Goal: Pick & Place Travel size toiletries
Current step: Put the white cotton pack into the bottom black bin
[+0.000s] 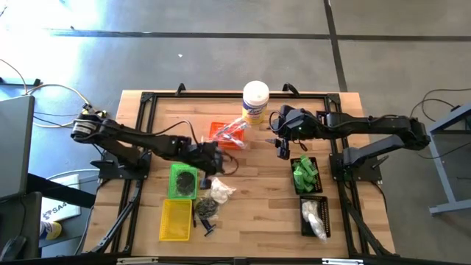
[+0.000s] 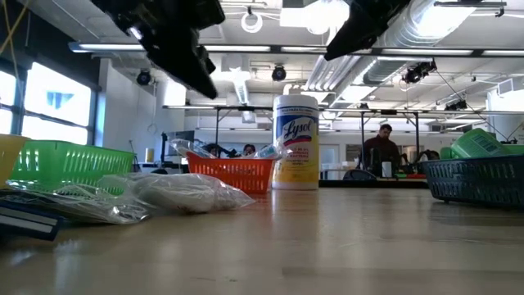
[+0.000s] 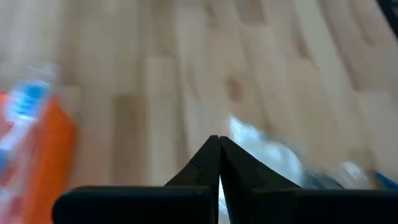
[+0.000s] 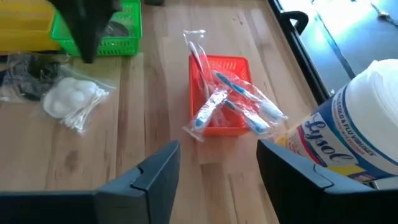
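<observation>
the loose travel size toiletries still to be sorted lie in a small pile on the wooden table: a clear plastic bag of white cotton balls and swabs (image 4: 69,99) and, just beside it toward the near edge, flat dark wrapped pieces (image 1: 207,211). the bag should handle as very light, soft and crinkly, with slippery film that deforms under pressure; the likely best hold is a pinch on a gathered fold or the edge of the film, not on the puffy middle. the dark pieces look thin and flat, so a hold across an edge would be needed. clear-wrapped toothbrushes (image 4: 233,102) already lie across the orange mesh tray (image 4: 221,129), some overhanging its rim. green tubes fill a black mesh tray (image 1: 305,175) at right, with a second black tray (image 1: 315,218) of white bagged items nearer. a green mesh tray (image 1: 182,181) and a yellow mesh tray (image 1: 176,219) sit left of the pile. the left gripper (image 3: 219,163) hangs above the table between the orange tray and the pile, its fingers pressed together on nothing. the right gripper (image 4: 217,165) hovers near the white lysol canister (image 1: 255,101), fingers spread apart and empty.
</observation>
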`<state>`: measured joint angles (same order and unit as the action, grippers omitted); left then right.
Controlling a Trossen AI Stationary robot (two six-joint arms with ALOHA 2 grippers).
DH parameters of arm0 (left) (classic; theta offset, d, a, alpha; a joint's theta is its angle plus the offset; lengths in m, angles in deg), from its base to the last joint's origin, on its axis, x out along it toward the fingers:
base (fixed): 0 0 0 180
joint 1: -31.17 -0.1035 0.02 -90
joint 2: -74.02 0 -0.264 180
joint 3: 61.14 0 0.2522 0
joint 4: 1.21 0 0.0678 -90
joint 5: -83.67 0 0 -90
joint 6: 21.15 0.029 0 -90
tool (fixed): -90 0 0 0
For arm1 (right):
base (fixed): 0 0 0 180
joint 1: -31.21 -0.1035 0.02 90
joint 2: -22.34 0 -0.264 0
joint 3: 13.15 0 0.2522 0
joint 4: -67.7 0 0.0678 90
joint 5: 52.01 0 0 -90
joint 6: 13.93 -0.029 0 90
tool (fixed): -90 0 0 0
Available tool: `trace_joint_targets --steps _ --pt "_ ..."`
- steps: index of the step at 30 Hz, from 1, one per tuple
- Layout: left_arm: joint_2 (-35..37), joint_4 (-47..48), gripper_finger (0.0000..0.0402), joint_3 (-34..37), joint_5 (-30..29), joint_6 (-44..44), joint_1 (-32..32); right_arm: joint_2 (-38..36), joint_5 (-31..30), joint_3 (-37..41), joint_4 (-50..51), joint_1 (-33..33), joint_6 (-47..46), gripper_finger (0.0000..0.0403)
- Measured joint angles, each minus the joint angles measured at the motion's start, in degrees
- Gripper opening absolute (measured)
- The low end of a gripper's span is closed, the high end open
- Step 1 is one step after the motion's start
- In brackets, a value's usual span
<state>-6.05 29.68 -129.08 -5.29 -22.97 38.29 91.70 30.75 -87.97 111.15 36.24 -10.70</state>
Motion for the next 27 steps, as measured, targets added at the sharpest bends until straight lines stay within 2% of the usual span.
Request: trace_joint_targets --steps 12,15,18,27 --pt "0.3 -0.2 0.0002 0.0 1.0 -0.1 1.9 0.0 0.1 0.0 0.1 -0.1 -0.5 0.0203" --pt "0.3 0.9 0.0014 0.0 1.0 -0.2 1.9 0.0 0.7 0.0 0.1 -0.1 -0.5 0.0203" --pt "0.3 3.0 0.0047 0.0 1.0 -1.9 1.9 0.0 1.6 0.0 0.1 -0.1 -0.6 0.0203" --pt "0.3 5.7 0.0192 0.0 0.8 -4.7 1.9 0.0 1.7 0.0 0.0 -0.1 -0.6 0.0203"
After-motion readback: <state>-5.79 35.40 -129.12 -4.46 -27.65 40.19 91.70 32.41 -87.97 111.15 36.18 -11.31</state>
